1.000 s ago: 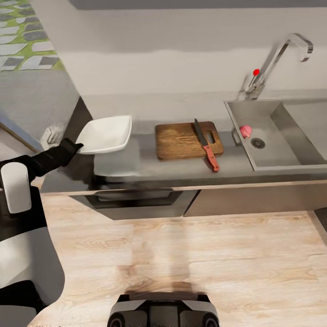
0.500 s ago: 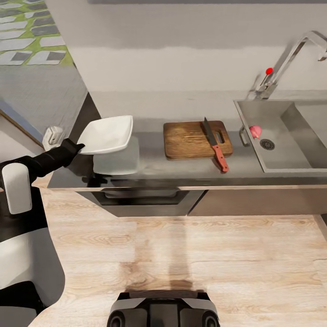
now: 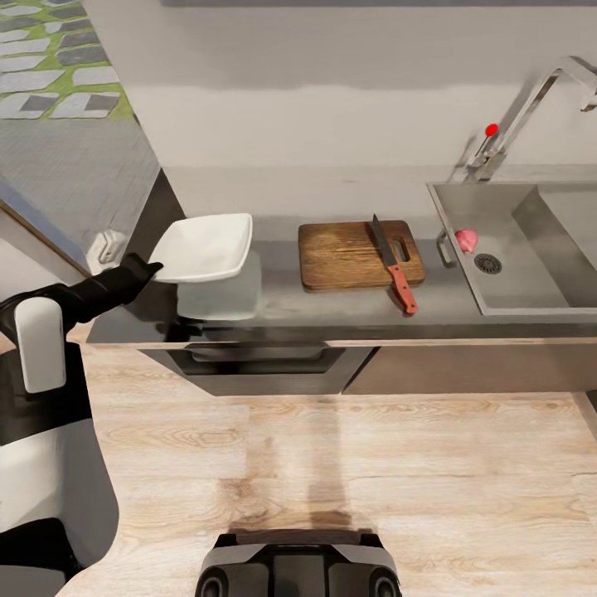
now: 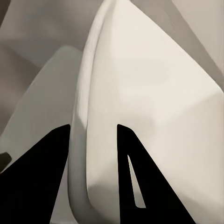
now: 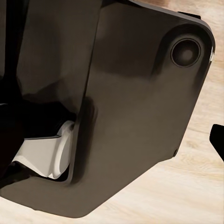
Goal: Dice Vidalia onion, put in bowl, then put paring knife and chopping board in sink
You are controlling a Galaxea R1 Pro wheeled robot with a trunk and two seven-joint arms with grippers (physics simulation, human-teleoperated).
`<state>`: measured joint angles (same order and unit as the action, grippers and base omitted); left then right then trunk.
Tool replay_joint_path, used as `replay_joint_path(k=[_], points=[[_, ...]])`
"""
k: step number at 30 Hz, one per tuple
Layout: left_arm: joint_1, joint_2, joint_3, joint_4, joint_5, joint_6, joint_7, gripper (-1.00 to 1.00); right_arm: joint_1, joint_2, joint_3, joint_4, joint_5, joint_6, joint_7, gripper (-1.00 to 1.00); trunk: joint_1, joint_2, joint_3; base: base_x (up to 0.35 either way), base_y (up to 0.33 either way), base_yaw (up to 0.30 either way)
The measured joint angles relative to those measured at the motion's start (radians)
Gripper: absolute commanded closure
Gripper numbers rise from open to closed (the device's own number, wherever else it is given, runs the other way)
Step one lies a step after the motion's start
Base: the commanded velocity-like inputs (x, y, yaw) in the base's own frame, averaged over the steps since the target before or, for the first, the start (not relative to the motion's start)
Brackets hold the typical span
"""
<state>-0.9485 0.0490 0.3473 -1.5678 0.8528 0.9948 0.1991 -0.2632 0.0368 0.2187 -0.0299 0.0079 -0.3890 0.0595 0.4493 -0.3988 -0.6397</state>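
Bowl point(image 3: 205, 247) rim sits clamped in our left tool point(image 3: 149, 269), lifted above the worktop point(image 3: 332, 303); we should keep it level and set it beside the chopping board point(image 3: 356, 254).

A plain pale wall point(image 3: 332, 99) rises behind the counter. Light wood-plank floor point(image 3: 414, 481) spreads below the dark grey cabinets point(image 3: 464, 369). Grey-and-green patterned paving point(image 3: 58, 62) shows at the far left.
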Motion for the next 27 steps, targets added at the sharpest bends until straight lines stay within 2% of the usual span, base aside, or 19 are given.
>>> replay_joint_path(k=[14, 19, 22, 27], points=[[0.013, 0.001, -0.005, -0.009, 0.012, -0.008, 0.001, 1.0, 0.0, 0.0, 0.0, 0.0, -0.001, 0.0, 0.0, -1.0, 0.0, 0.0, 0.0, 0.0, 0.0, 0.0], [0.016, -0.001, -0.005, -0.012, -0.06, -0.007, -0.061, 1.0, 0.0, 0.001, 0.001, 0.0, 0.0, 0.0, 0.0, -1.0, 0.0, 0.0, 0.0, 0.0, 0.0, 0.0], [0.016, -0.003, -0.006, -0.014, -0.073, -0.007, -0.069, 1.0, 0.0, 0.001, 0.0, 0.0, -0.001, 0.0, 0.0, -1.0, 0.0, 0.0, 0.0, 0.0, 0.0, 0.0], [0.016, -0.005, -0.025, -0.029, -0.085, -0.008, -0.048, 1.0, 0.0, 0.001, 0.0, 0.0, -0.001, 0.0, 0.0, -1.0, 0.0, 0.0, 0.0, 0.0, 0.0, 0.0]])
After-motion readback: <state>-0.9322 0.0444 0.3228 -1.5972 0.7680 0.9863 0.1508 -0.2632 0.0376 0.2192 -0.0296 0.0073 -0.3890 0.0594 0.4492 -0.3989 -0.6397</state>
